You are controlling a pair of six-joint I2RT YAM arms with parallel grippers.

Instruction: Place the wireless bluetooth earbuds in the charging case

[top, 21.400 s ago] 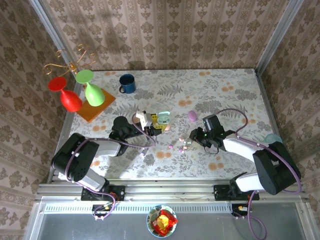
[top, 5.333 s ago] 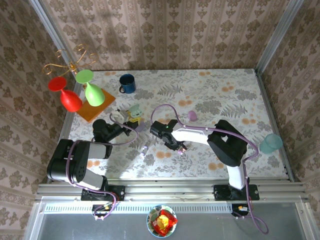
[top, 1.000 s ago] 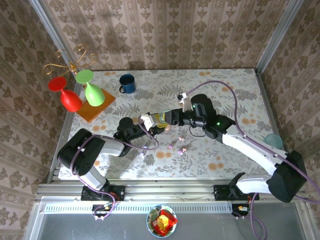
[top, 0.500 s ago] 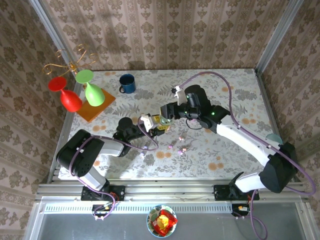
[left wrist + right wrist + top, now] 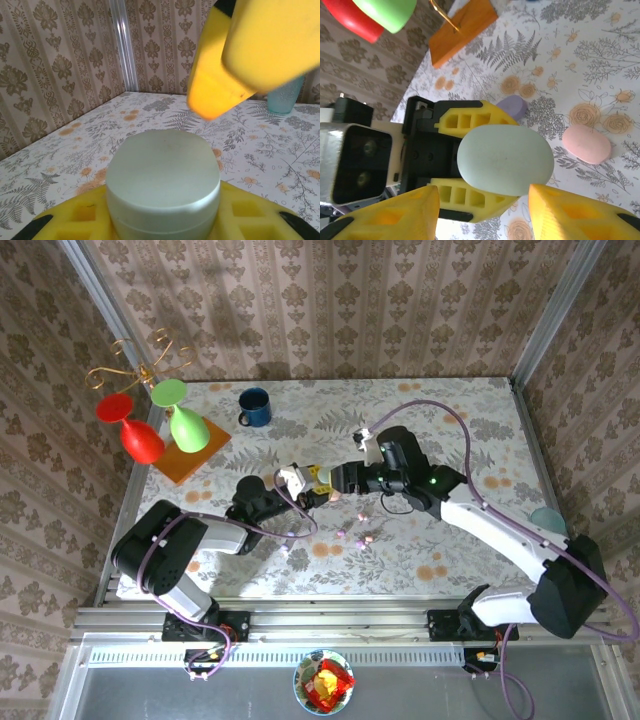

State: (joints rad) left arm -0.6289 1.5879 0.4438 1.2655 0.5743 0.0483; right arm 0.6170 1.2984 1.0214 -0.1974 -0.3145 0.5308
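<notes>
Two tools meet: left tool (image 5: 312, 485) clamps the green case (image 5: 162, 175) steady for the open right tool (image 5: 484, 200) at 3 o'clock.

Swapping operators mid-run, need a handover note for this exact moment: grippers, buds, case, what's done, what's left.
Left gripper: shut on the green case; the lid looks closed.
Right gripper: open, holding nothing, fingers close to the green case.
Buds: a few lie loose on the table, just near of the grippers.
Pink case and purple case: on the table beside the left gripper.
Done: green case is in hand. Can't tell if any bud is inside.
Left: put down the green case.
</notes>
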